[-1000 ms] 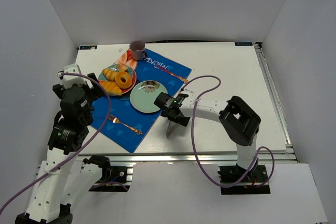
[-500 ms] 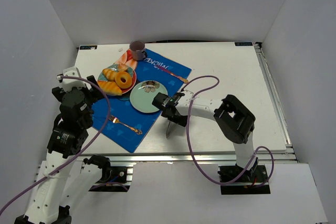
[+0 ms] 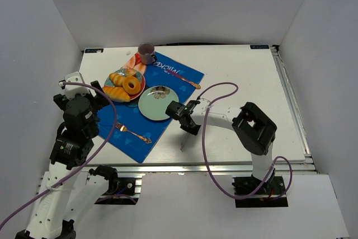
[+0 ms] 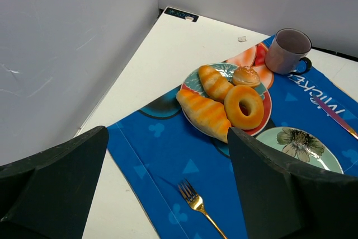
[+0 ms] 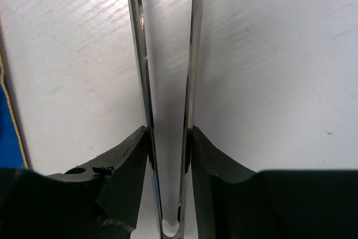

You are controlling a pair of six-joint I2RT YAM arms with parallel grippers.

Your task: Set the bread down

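A patterned plate (image 4: 190, 81) lies in the upper middle of the left wrist view, on a blue mat (image 4: 151, 155). The bread (image 4: 204, 114) rests along the plate's lower-left edge, one tapered end reaching over the rim. A second ridged pastry (image 4: 215, 82) lies just above it, a yellow doughnut (image 4: 244, 106) touches its right side, and a small round bun (image 4: 246, 75) sits behind. A mug (image 4: 286, 50) stands beyond the plate, a green flowered plate (image 4: 324, 160) lies to the lower right, and a gold fork (image 4: 197, 204) lies on the mat below.

The left hand (image 4: 168, 132) hovers high over the mat's near edge, fingers spread wide and holding nothing, well short of the bread. The right hand (image 5: 168, 138) is at the centre of the tabletop (image 3: 240, 71), just right of the mat, clamped on metal tongs (image 5: 140, 54) with both blades still apart.

The tongs' tips run off the top of the right wrist view. The left hand's right finger covers part of the green plate.
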